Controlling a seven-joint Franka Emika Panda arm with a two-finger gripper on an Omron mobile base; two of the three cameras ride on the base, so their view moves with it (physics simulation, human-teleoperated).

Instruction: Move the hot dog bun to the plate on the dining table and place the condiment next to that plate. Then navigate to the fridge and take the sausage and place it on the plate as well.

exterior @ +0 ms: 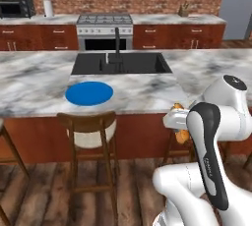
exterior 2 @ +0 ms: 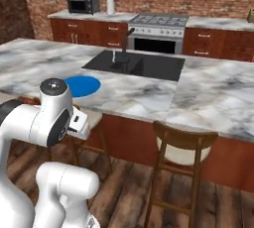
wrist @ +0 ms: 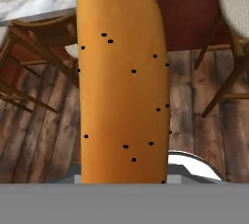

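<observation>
Carrying the hot dog bun [wrist: 121, 77] right now, pretty sure. In the hand view it takes up the middle of the frame, long axis running straight up from the bottom edge, tan-orange with little dark seeds. The fingertips themselves are hidden behind it, but the gripper [exterior: 181, 122] reads as clamped on the bun. In the left base view you can just catch bits of orange poking out by the hand, lower right of centre, below the edge of the dining table [exterior: 34, 87].

What matters next is the plate [exterior: 89, 93]. It's the blue disc sitting on the marble at centre-left of that view, well apart from the hand, up and to the left. In the hand view a slice of it shows at the top left, past the bun's far end. So my guess is the arm needs to lift over the counter edge and swing left.
</observation>
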